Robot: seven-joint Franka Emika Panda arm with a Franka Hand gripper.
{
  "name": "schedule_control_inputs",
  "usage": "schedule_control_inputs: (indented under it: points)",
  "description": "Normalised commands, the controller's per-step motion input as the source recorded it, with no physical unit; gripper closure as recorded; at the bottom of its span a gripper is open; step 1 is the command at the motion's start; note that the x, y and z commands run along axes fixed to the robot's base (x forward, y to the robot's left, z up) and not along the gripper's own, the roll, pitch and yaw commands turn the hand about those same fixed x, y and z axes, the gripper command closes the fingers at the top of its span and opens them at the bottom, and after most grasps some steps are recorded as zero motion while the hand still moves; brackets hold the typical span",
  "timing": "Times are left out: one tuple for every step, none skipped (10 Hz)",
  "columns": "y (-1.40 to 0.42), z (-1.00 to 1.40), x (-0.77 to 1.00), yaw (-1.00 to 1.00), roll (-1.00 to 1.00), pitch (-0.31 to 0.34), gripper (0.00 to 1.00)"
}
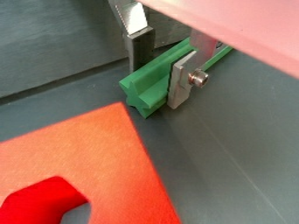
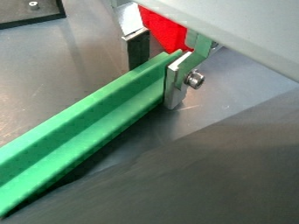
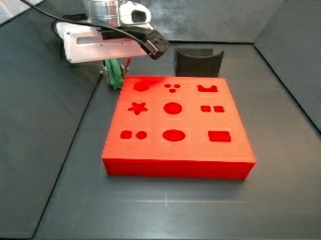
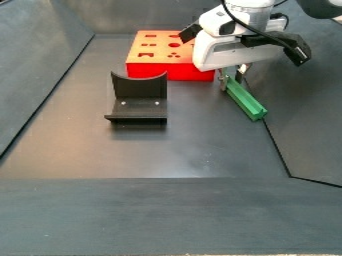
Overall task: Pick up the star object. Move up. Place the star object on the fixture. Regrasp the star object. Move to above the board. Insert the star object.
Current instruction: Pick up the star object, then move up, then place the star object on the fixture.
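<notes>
**Ana:** Dark grey flooring [image 4: 160,150] with raised dark walls makes up the work area. What sits on it?

**Ben:** Three things. In both side views the board [image 3: 175,127] lies flat, red, with its cutouts facing up. The fixture [image 4: 136,98] stands apart from it, a dark bracket with a notch in its upright. The star object [image 4: 246,98] lies on the floor beside the board, lengthwise, on the side towards the fixture.

**Ana:** And the gripper?

**Ben:** The gripper [image 1: 156,63] is low over the green rod. In both wrist views a silver finger [image 2: 177,80] presses flat against one side of the rod, and the other finger [image 2: 135,48] stands against the opposite side. So the jaws are closed on the star object, near one end of it.

**Ana:** Is it lifted?

**Ben:** I cannot tell for sure. In a side view the rod looks to be lying on the floor, with the gripper's white body [image 4: 241,45] right above it.

**Ana:** How does the rod look close up?

**Ben:** In a wrist view its ridged length runs away from the fingers; in a wrist view its notched end shows just beside the board's edge [image 1: 93,166]
</notes>
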Motion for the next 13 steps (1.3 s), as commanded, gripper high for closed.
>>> schedule_control_inputs:
  points:
    - [0.0,0.0,0.0,0.0,0.0,0.0,1.0]
    - [0.0,0.83,0.0,0.0,0.0,0.0,1.0]
    - [0.0,0.82,0.01,0.03,0.0,0.002,1.0]
    - [-0.01,0.73,0.0,0.03,-0.01,0.042,1.0]
    - [-0.01,0.64,0.0,0.04,-0.02,0.064,1.0]
    - [-0.01,0.49,0.0,0.03,-0.04,0.065,1.0]
    - [-0.01,0.41,-0.01,0.03,-0.05,0.062,1.0]
    - [-0.01,0.29,-0.02,0.03,-0.06,0.049,1.0]
    - [0.0,1.0,0.0,0.0,0.0,0.0,1.0]
    - [0.0,1.0,0.0,-0.01,-0.01,-0.006,1.0]
    - [0.0,1.0,-0.01,-0.01,-0.02,0.015,1.0]
    - [-0.01,1.0,-0.01,0.0,-0.03,0.021,1.0]
    - [-0.01,1.0,-0.02,0.0,-0.05,0.027,1.0]
